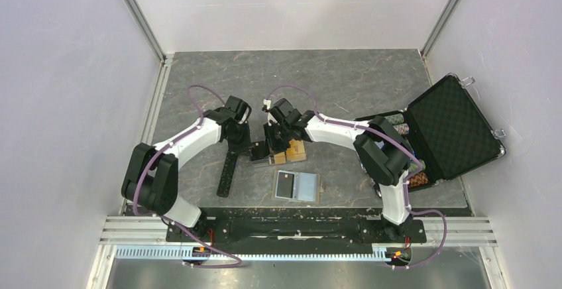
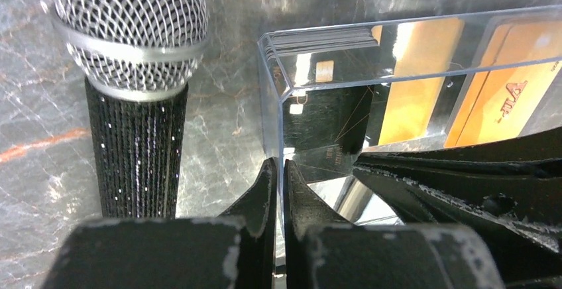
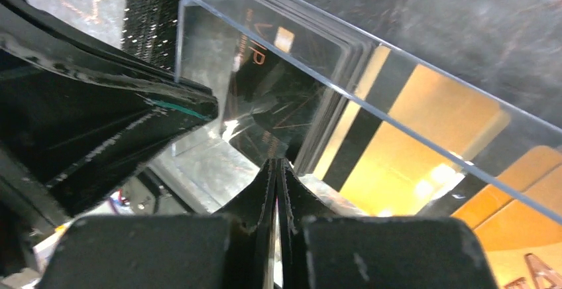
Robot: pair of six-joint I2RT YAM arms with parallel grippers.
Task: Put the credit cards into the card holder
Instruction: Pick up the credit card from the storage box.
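Observation:
A clear plastic box (image 1: 281,154) of credit cards stands mid-table, between both grippers. My left gripper (image 2: 279,164) is shut on the box's thin clear end wall (image 2: 272,103). Inside the box stands a stack of black credit cards (image 3: 278,97), with orange-gold cards (image 3: 411,143) behind it. My right gripper (image 3: 277,163) is shut, its tips pinched on the lower edge of the front black card. The card holder (image 1: 306,187) lies open and flat in front of the box, pale blue inside, with a dark card on its left half.
A black microphone (image 2: 129,37) with a silver mesh head lies left of the box, seen as a long bar (image 1: 228,173) from above. An open black chip case (image 1: 457,126) with poker chips sits at the right. White walls enclose the table.

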